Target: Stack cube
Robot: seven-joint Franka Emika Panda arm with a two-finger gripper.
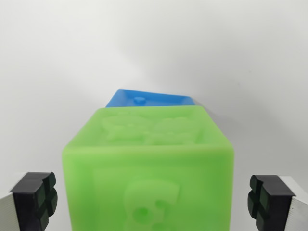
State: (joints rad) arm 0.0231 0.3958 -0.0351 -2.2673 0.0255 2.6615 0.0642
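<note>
Between the two black fingertips, filling the lower middle of the wrist view, sits a green cube (pixel 149 168). One of its side faces carries a raised relief of soft rounded shapes, and the top face, towards the camera, shows another raised figure with a round hole in it, cut off by the picture's lower edge. The cube is blurred from closeness, so the reliefs cannot be read exactly.

Past the green cube's far top edge in the picture, and mostly hidden by it, is a blue cube (pixel 150 99); only a side face shows, with a small round stud near the middle, turned slightly askew to the green one. Whether the two touch cannot be told.

To either side of the green cube, the gripper (pixel 153 199) stands spread wide: one of its fingertips (pixel 34 198) is at the wrist view's left and the other at the wrist view's right, each with a clear gap of white between its ribbed black pad and the cube's side. Nothing is held.

Around and beyond the green cube stretches a plain white surface (pixel 154 43).
</note>
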